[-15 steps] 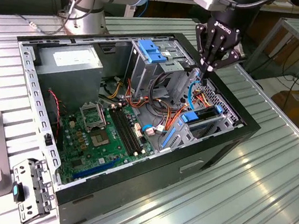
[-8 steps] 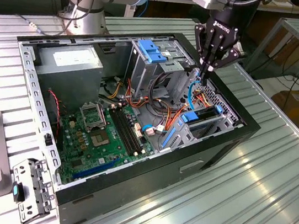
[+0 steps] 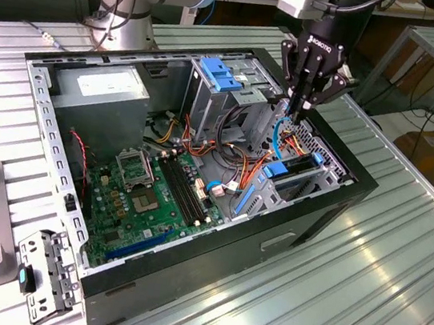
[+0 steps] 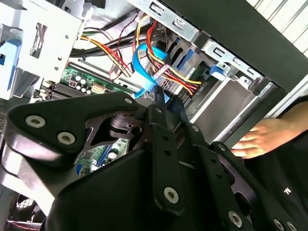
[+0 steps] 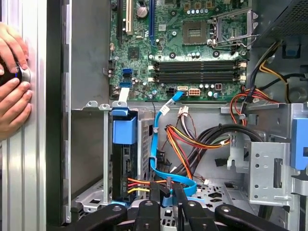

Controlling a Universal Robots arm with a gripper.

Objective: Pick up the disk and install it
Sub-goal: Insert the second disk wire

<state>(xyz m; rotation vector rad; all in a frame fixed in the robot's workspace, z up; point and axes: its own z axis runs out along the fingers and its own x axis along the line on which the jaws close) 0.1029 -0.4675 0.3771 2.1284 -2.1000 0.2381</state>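
Orange cables (image 5: 180,144) are crowding beside the blue-railed disk (image 5: 124,144); the gripper (image 5: 166,188) is clenching a blue cable (image 5: 159,159) beside it.

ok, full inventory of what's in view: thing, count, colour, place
computer case: 1, black, open, on the ribbed metal table
motherboard: 1, green, case floor
power supply: 1, grey, case's far corner
drive cage: 1, grey with blue cap, upright mid-case
disk: 1, dark with blue rails, in the bay below the gripper
flat cable: 1, blue, looping from motherboard to gripper
person's hand: on the table beside the case
gripper: 1, black, fingertips by the blue cable
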